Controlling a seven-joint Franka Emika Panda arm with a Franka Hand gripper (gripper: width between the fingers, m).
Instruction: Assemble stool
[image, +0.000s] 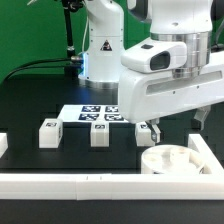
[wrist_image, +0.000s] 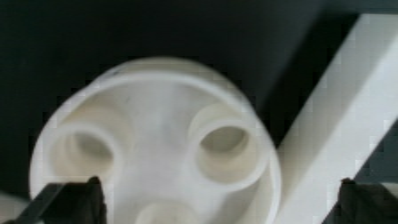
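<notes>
The white round seat ring (image: 171, 160) lies on the black table at the front of the exterior view's right, against the border rails. In the wrist view the seat (wrist_image: 169, 130) fills the picture, with three round sockets showing. My gripper (wrist_image: 217, 205) is open, its two dark fingertips (wrist_image: 71, 200) wide apart on either side of the seat, holding nothing. In the exterior view the gripper (image: 172, 130) hangs just above the seat. Two white tagged legs (image: 47, 133) (image: 100, 135) stand in a row; a third leg (image: 146, 133) is partly hidden behind the hand.
The marker board (image: 100, 113) lies behind the legs. A long white border rail (image: 90, 182) runs along the front, and another (wrist_image: 347, 100) runs beside the seat. The arm's base (image: 100, 50) stands at the back.
</notes>
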